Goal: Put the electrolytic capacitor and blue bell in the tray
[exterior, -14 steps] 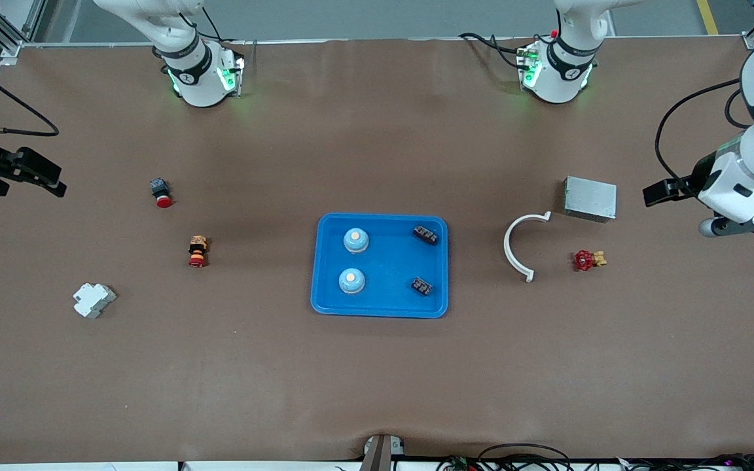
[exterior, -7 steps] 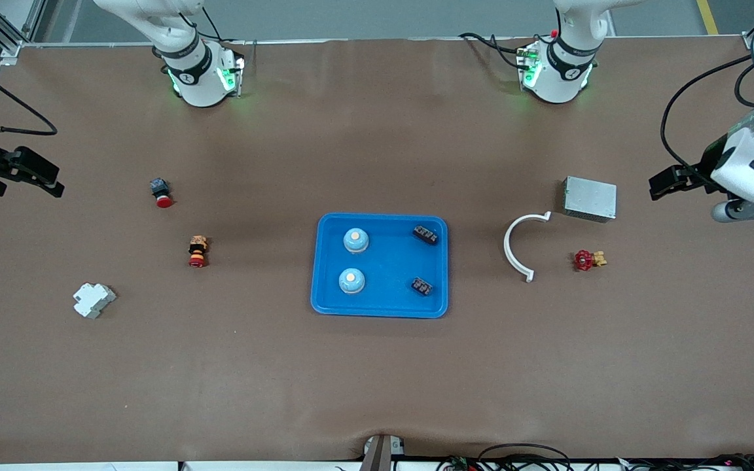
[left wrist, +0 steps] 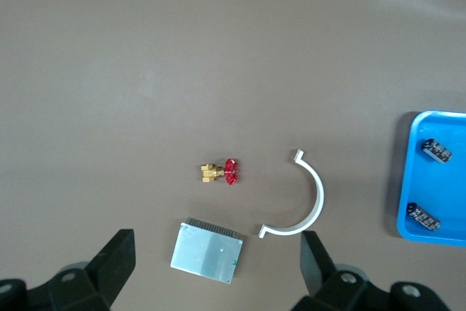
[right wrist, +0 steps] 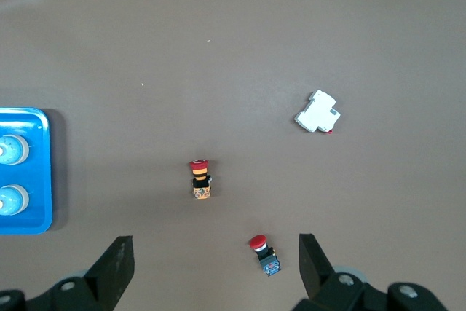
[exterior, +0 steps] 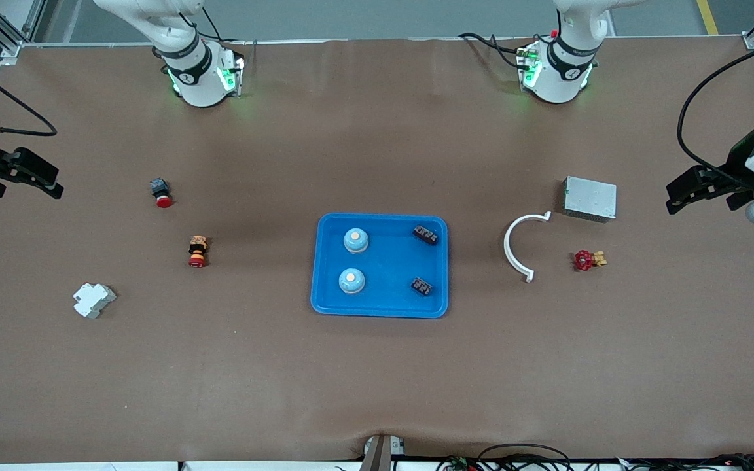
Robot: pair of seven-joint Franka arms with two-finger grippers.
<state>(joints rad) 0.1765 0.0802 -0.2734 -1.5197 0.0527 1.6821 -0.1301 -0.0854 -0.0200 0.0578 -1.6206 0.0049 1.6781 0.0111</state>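
The bright blue tray point(exterior: 380, 310) lies in the middle of the table. In it stand two blue bells point(exterior: 355, 240) point(exterior: 351, 280) toward the right arm's end, and two dark electrolytic capacitors point(exterior: 425, 234) point(exterior: 422, 286) toward the left arm's end. My left gripper point(exterior: 681, 194) is open and empty, up over the table's edge at the left arm's end. My right gripper point(exterior: 53, 182) is open and empty, over the edge at the right arm's end. The left wrist view shows the tray's rim point(left wrist: 405, 180) with both capacitors point(left wrist: 437, 149) point(left wrist: 424, 216). The right wrist view shows the tray point(right wrist: 45, 172) and both bells point(right wrist: 13, 151) point(right wrist: 11, 199).
A silver metal box point(exterior: 590, 198), a white curved clip point(exterior: 514, 252) and a red-handled brass valve point(exterior: 588, 260) lie toward the left arm's end. A red push button point(exterior: 161, 192), a red-and-yellow button point(exterior: 197, 251) and a white block point(exterior: 93, 299) lie toward the right arm's end.
My left arm has drawn farther out toward its end of the table, gripper still open. The right arm has barely moved. Nothing in the tray has shifted.
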